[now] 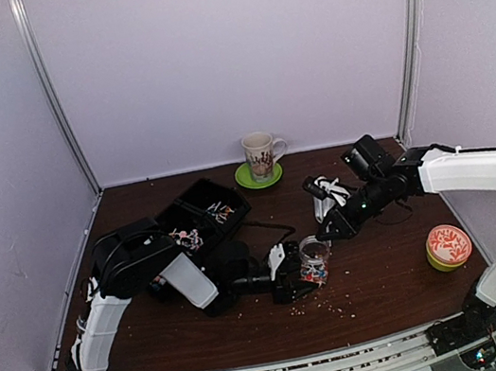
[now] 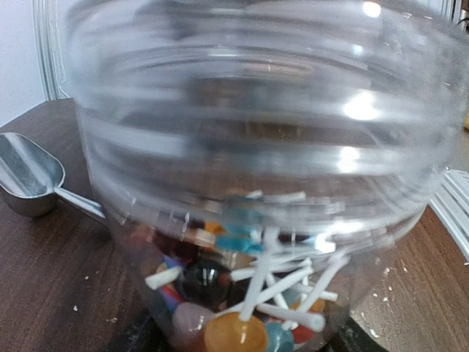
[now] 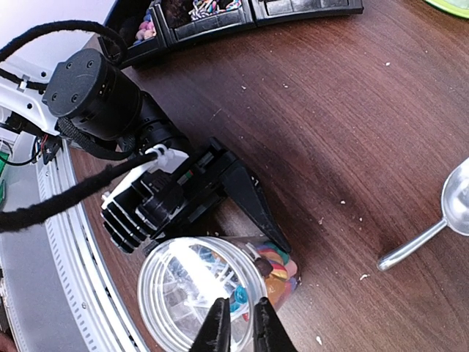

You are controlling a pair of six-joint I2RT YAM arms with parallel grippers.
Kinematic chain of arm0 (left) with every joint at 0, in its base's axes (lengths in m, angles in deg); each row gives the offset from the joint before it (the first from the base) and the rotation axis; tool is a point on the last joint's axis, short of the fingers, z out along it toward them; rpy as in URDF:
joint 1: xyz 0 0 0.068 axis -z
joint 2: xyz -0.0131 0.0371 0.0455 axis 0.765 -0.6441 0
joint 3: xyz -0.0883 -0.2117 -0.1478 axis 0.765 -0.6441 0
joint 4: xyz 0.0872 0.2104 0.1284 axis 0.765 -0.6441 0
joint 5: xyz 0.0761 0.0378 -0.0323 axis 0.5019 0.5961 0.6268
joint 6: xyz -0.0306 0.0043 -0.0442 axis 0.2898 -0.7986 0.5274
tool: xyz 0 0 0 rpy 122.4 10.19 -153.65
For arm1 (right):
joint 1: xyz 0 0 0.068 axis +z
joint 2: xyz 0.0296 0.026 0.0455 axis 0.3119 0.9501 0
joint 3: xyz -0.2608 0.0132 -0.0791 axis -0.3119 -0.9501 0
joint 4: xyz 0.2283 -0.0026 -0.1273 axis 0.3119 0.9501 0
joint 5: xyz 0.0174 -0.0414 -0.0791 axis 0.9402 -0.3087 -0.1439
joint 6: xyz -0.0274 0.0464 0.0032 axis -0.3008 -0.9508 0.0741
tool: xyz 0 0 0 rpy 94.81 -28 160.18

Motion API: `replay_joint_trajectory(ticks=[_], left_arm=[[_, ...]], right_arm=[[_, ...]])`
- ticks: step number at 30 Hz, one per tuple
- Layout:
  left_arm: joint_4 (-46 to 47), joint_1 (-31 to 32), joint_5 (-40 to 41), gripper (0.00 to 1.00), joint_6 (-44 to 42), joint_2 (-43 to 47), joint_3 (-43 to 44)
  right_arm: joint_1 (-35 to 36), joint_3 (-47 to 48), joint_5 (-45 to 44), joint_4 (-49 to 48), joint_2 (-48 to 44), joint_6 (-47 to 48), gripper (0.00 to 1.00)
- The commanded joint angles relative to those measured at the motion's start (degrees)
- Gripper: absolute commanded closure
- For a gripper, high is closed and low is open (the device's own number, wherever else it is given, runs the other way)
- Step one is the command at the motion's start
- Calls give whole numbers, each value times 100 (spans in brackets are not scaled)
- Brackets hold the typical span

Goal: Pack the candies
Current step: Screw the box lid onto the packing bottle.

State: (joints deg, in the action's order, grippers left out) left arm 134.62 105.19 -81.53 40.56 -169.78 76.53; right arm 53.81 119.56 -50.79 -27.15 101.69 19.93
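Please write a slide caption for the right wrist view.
Right hand, shut, pinching the rim of the open jar of candies that the left hand holds; metal scoop lies nearby.

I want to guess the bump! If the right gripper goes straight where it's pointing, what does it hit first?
Probably the clear jar: the right gripper points down at its open mouth. It already pinches the rim and may reach the candies inside; depth is unclear.

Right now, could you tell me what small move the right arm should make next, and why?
Probably open the right gripper and lift it off the jar toward the scoop: its jaws are shut on the jar's rim, the left gripper holds the jar, and candies lie in the tray.
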Motion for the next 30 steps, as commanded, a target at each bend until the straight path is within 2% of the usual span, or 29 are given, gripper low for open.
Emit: replay_joint_trajectory(ticks=[1, 19, 25, 30], left_arm=[[260, -44, 498, 49, 129, 35, -53], [146, -44, 623, 53, 216, 22, -2], [363, -44, 166, 53, 235, -25, 14], [357, -44, -57, 53, 205, -38, 16]], right_arm=[[22, -306, 35, 372, -206, -190, 90], [40, -1009, 336, 396, -1243, -1056, 89], [-25, -735, -71, 540, -1379, -878, 79], [-149, -177, -325, 376, -903, -778, 70]])
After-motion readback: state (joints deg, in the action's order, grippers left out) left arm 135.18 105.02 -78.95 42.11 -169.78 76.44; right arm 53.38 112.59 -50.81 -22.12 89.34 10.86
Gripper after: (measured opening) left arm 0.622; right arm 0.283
